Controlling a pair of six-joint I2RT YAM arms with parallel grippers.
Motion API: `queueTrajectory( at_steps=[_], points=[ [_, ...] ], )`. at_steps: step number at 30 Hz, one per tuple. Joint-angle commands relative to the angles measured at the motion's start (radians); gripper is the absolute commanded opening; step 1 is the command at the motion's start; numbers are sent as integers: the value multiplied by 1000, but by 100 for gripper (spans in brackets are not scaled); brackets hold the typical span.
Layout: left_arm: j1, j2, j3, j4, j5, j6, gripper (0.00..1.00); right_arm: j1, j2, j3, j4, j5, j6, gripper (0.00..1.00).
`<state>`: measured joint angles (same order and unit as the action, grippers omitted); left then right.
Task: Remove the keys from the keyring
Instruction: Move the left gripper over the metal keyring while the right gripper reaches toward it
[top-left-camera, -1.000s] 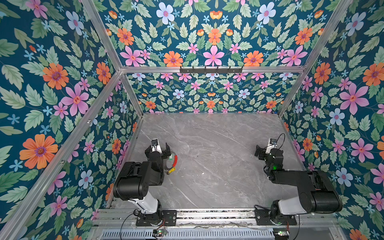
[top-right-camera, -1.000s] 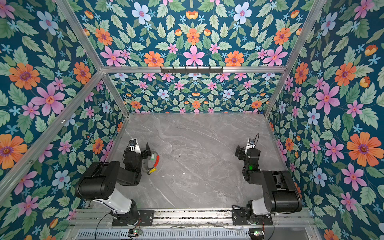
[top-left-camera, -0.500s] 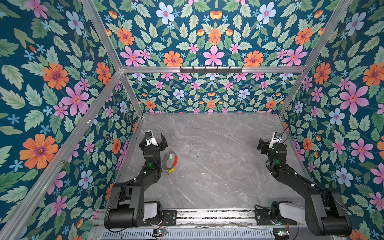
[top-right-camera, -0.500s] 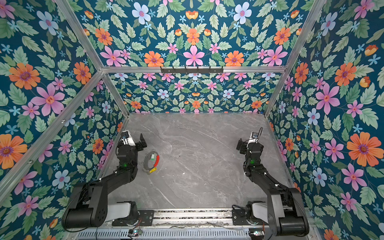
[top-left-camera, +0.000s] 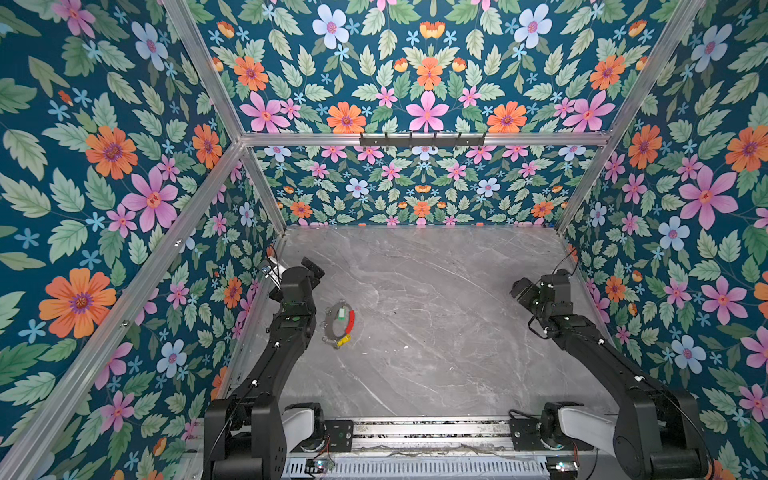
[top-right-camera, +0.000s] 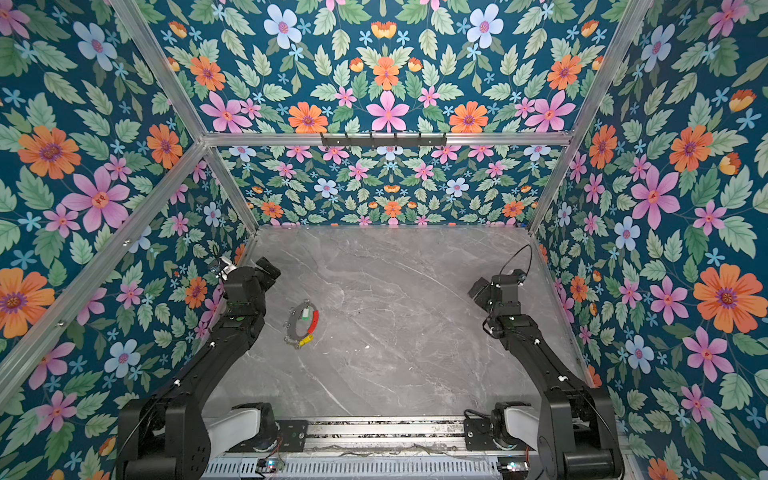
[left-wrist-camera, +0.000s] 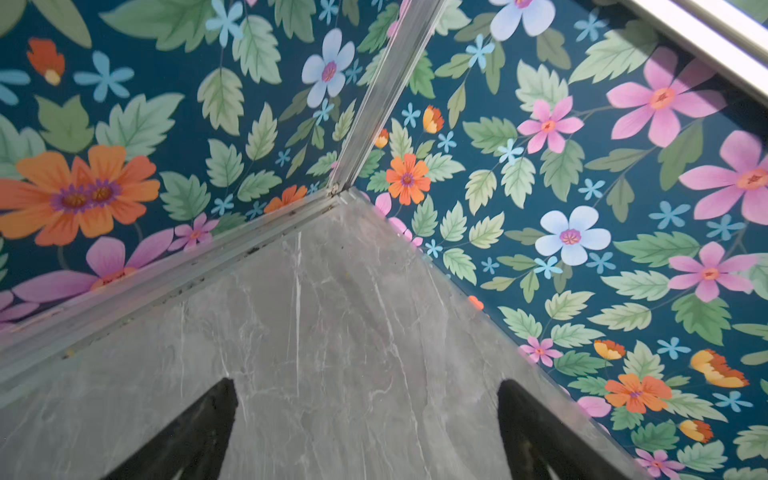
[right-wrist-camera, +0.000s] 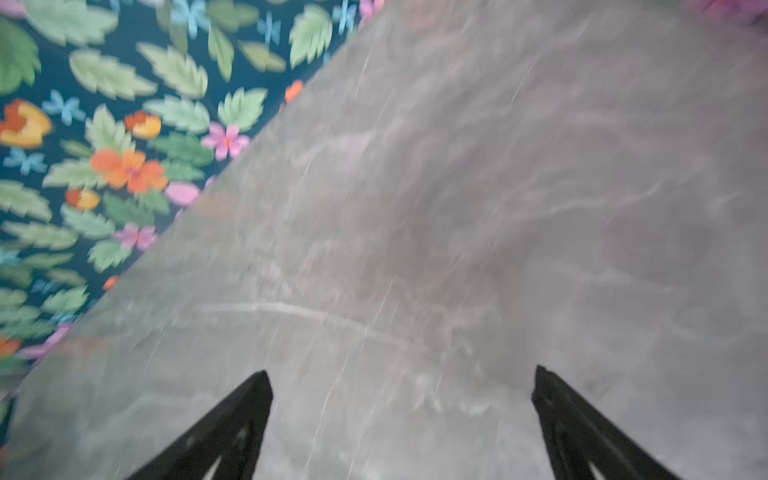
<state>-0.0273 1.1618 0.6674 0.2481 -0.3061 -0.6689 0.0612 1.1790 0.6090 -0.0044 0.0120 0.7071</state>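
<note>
The keyring (top-left-camera: 332, 328) (top-right-camera: 293, 330), a thin grey hoop with a red sleeve (top-left-camera: 351, 322), lies flat on the marble table's left half in both top views. A green key (top-left-camera: 341, 312) (top-right-camera: 306, 312) rests inside the hoop and a yellow key (top-left-camera: 344, 340) (top-right-camera: 306, 340) at its near edge. My left gripper (top-left-camera: 293, 267) (top-right-camera: 248, 268) hovers open just behind and left of the hoop, apart from it. My right gripper (top-left-camera: 530, 289) (top-right-camera: 490, 286) is open at the far right. In the wrist views the left gripper (left-wrist-camera: 365, 386) and right gripper (right-wrist-camera: 401, 374) span only bare marble; keyring and keys are out of view there.
Floral walls with aluminium posts (top-left-camera: 257, 183) enclose the grey marble table (top-left-camera: 436, 332) on three sides. A black hook rail (top-left-camera: 422, 139) hangs on the back wall. The left wrist view faces the table's corner (left-wrist-camera: 338, 195). A small white speck (top-left-camera: 407, 347) lies mid-table.
Both arms have unfolded from a crouched pose and stretched toward the back, lifting their grippers. The left arm no longer overlaps the keyring, which has stayed put. Both grippers stayed open.
</note>
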Motion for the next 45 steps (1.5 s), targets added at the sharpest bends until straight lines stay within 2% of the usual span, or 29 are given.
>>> queueTrajectory(
  at_steps=[1,6,8,10,14,17,19,24,27,32,37,43,45],
  points=[
    [0,-13,0,-87,127,-62,100,62,-1,14,31,-148,40,99],
    [0,-72,-45,-89,274,-77,99,206,-9,29,13,-139,-3,99],
    [0,-85,-63,-100,340,-58,91,252,-7,28,7,-148,-15,99],
    [-2,-94,-90,-128,357,-75,85,294,-4,29,-5,-148,-24,99],
    [-3,-132,-170,-213,326,-107,72,409,20,51,-44,-87,-81,99],
    [-3,-150,-218,-282,250,-124,67,480,60,90,-80,-52,-109,97],
    [-2,-141,-255,-273,250,-127,66,506,91,109,-82,-51,-115,95],
    [-3,-56,-286,-199,310,-84,64,518,149,127,-69,-85,-116,92],
    [-3,9,-253,-232,291,-38,62,518,163,130,-76,-101,-120,91],
    [-9,83,-246,-232,262,-9,67,519,171,137,-92,-102,-128,91],
    [-26,145,-188,-272,220,15,64,518,191,148,-97,-117,-129,91],
    [-119,216,-127,-315,147,32,65,519,207,160,-107,-119,-133,90],
    [-151,245,-95,-349,115,35,62,519,208,164,-114,-118,-136,90]
  ],
)
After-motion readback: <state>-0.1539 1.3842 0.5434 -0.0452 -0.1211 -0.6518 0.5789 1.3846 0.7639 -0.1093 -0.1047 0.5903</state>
